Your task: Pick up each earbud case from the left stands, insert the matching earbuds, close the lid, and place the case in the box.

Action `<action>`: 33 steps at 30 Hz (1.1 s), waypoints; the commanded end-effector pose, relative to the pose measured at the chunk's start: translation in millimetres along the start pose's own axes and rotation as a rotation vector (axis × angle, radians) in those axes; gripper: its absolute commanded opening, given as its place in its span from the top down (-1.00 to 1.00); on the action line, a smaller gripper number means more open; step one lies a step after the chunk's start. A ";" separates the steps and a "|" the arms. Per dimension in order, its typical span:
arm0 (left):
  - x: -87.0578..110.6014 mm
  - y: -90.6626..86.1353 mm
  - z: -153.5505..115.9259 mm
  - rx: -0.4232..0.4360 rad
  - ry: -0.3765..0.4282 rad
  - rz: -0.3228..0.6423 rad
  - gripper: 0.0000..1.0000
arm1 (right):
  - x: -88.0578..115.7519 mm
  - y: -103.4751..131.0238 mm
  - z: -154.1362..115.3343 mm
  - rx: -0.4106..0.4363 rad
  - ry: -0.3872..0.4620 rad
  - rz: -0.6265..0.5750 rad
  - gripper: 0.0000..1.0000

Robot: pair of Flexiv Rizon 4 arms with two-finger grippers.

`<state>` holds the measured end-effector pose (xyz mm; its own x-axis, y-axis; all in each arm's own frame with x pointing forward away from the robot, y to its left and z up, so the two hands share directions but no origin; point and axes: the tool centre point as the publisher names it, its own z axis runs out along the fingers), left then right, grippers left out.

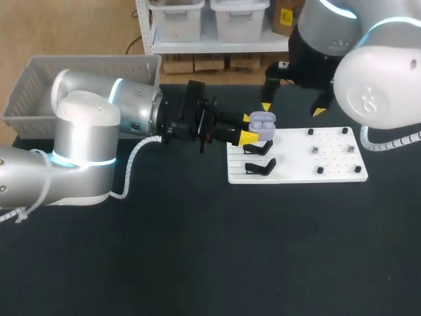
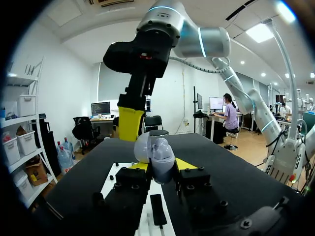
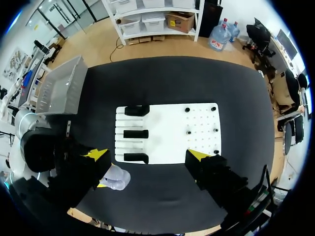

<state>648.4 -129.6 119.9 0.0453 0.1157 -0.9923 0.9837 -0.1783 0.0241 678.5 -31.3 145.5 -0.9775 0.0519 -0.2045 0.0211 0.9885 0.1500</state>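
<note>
With the white board (image 1: 329,172) as your clock centre in the head view, the black table (image 1: 197,250) from 5 round to 8 o'clock lies bare, so you can pass there freely. At 11 o'clock the earbud case (image 1: 262,121) is gripped in the jaws of the left arm (image 1: 131,112), and the jaws of the right arm (image 1: 368,85) hang spread wide at 12, crowding that edge. The left arm lies across your line at 9 to 10 o'clock towards the box (image 1: 39,79), and three black stands (image 1: 260,167) rise along the board's 9 o'clock edge.

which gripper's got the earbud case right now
The left gripper, its fingers shut on the lavender case from both sides; the right gripper hangs open and empty.
</note>
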 end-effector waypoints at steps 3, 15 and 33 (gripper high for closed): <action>0.5 0.7 -0.1 0.001 0.000 0.000 1.00 | 12.0 1.1 -5.2 -0.009 0.028 -0.007 -1.00; 0.5 0.7 -0.1 0.001 0.000 0.000 1.00 | 10.9 1.8 -38.9 -0.127 -0.223 -0.060 -1.00; -36.5 -5.3 -104.9 -0.505 0.142 -0.112 1.00 | 49.8 -2.7 -100.2 -0.334 -0.440 -0.103 -1.00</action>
<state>688.3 -59.4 152.2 -0.0830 0.2333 -0.9689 0.9934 0.0970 -0.0617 621.6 -41.6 236.3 -0.8792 0.0037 -0.4765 -0.2023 0.9025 0.3803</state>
